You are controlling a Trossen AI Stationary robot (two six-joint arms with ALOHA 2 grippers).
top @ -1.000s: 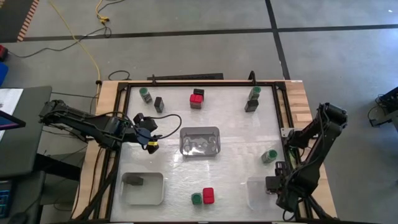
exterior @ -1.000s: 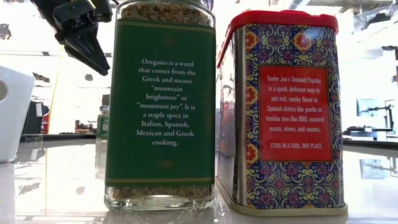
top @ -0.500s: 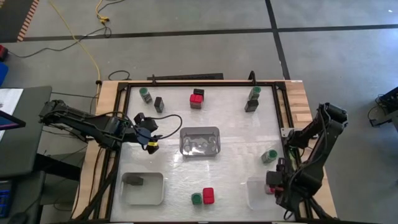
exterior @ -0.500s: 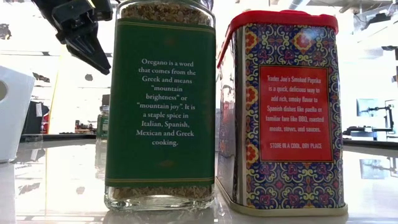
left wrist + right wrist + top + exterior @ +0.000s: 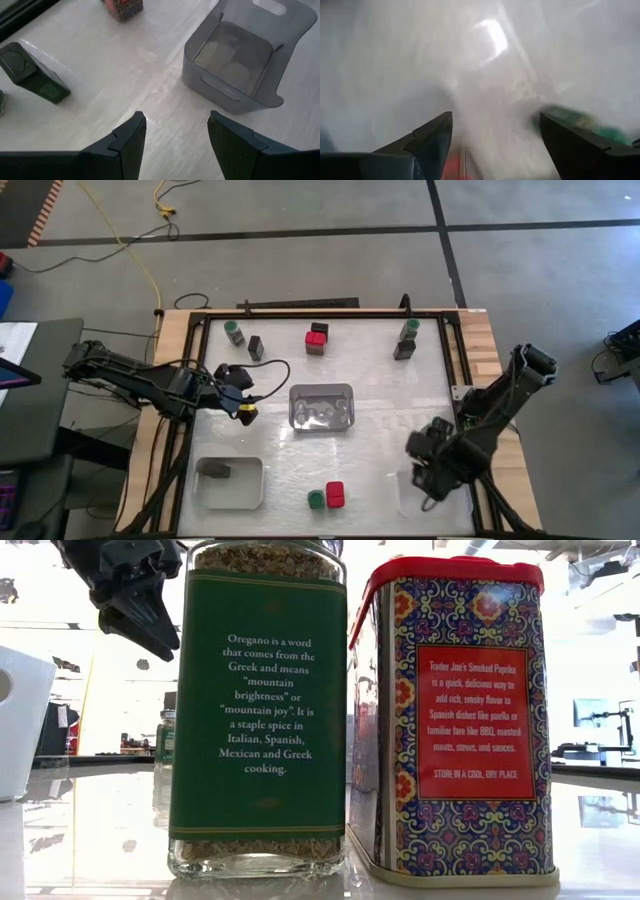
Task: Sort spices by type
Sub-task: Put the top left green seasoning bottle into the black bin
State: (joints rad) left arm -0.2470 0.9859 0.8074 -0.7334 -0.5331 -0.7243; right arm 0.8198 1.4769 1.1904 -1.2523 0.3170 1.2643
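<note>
Spices stand in pairs on the white table: a green-lidded jar [image 5: 234,331] by a dark box [image 5: 256,347], a red-topped box [image 5: 317,338], a jar [image 5: 408,329] by a dark box [image 5: 403,349], and an oregano jar [image 5: 316,500] beside a red paprika tin [image 5: 335,494] at the near edge. These two fill the low view [image 5: 258,710] [image 5: 455,720]. A dark box [image 5: 220,471] lies in the white tray [image 5: 250,492]. My left gripper [image 5: 176,116] is open and empty above the table's left side [image 5: 235,383]. My right gripper [image 5: 495,117] is open near the right side [image 5: 418,452], with a blurred green jar [image 5: 580,120] beside it.
A grey tray [image 5: 322,407] stands at the table's middle, ahead of my left gripper [image 5: 235,65]. A clear tray [image 5: 405,492] sits at the near right corner, partly under my right arm. A dark raised frame [image 5: 300,310] runs around the table.
My right gripper has swung from over the clear tray at the near right corner toward the table's middle and far side, now covering the spot where a green jar stood. My left gripper has turned a little in place.
</note>
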